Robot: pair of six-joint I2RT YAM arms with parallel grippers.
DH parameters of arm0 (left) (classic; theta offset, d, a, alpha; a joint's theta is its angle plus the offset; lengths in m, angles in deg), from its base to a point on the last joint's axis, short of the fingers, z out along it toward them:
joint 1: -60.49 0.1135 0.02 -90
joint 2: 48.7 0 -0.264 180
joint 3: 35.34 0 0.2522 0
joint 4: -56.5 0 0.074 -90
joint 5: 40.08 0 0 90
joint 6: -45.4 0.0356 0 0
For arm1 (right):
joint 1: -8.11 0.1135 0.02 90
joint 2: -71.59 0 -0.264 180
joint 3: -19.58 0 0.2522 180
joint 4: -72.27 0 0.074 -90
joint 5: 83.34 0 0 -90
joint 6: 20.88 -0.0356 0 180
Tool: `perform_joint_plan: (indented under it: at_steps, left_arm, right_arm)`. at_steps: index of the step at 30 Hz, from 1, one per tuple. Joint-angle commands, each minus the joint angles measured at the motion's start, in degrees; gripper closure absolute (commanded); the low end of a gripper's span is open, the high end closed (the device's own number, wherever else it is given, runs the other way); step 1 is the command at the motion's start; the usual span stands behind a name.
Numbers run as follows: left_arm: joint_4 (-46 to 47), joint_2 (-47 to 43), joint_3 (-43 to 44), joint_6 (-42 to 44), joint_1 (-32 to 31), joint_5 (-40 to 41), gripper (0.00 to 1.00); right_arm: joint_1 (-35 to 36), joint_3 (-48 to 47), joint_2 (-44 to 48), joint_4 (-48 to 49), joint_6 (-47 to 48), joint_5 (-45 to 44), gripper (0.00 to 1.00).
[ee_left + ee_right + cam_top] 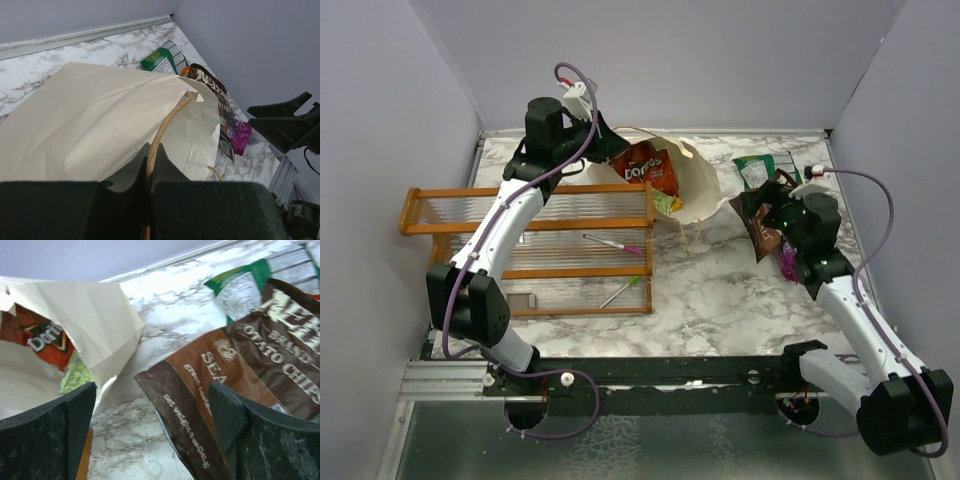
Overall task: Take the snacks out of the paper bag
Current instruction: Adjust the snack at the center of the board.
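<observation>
The cream paper bag lies on its side at the back, mouth toward the front, with a red chip packet and a lime packet inside. My left gripper is shut on the bag's twine handle at the bag's back left. My right gripper is open above the dark brown chip packet, which lies on the table right of the bag. A green-white packet and a magenta packet lie beside it.
An orange wooden rack stands left of the bag with pens in it. Walls close in the marble table at the back and both sides.
</observation>
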Motion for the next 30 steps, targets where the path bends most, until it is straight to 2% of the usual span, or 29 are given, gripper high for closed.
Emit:
perform_joint_plan:
  at_steps: [1, 6, 14, 20, 25, 30]
  left_arm:
    - [2.0, -1.64, -0.59, -0.63, 0.39, -1.54, 1.0]
    - [1.9, -1.56, -0.61, -0.39, 0.39, -1.27, 1.0]
    - [2.06, -1.7, -0.5, -0.69, 0.4, -1.79, 1.0]
    - [2.0, -1.73, -0.48, -0.63, 0.48, -1.79, 1.0]
    - [1.98, -1.73, -0.42, -0.75, 0.6, -2.03, 1.0]
    - [2.6, -1.66, -0.5, -1.11, 0.67, -2.86, 1.0]
  right_arm:
    - [-0.24, -4.62, -6.06, 2.2, 3.39, 9.93, 0.1]
    - [-0.24, -4.24, -12.1, 2.44, 2.2, 9.32, 0.18]
    - [-0.94, -1.06, -19.27, 7.17, 0.74, 12.49, 0.24]
    - [-5.02, -2.77, -30.39, 9.0, -1.77, 15.92, 0.22]
    - [-10.05, -5.24, -37.77, 6.56, -3.03, 12.87, 0.13]
    - [-10.88, -5.46, -37.36, 4.89, -1.52, 10.93, 0.11]
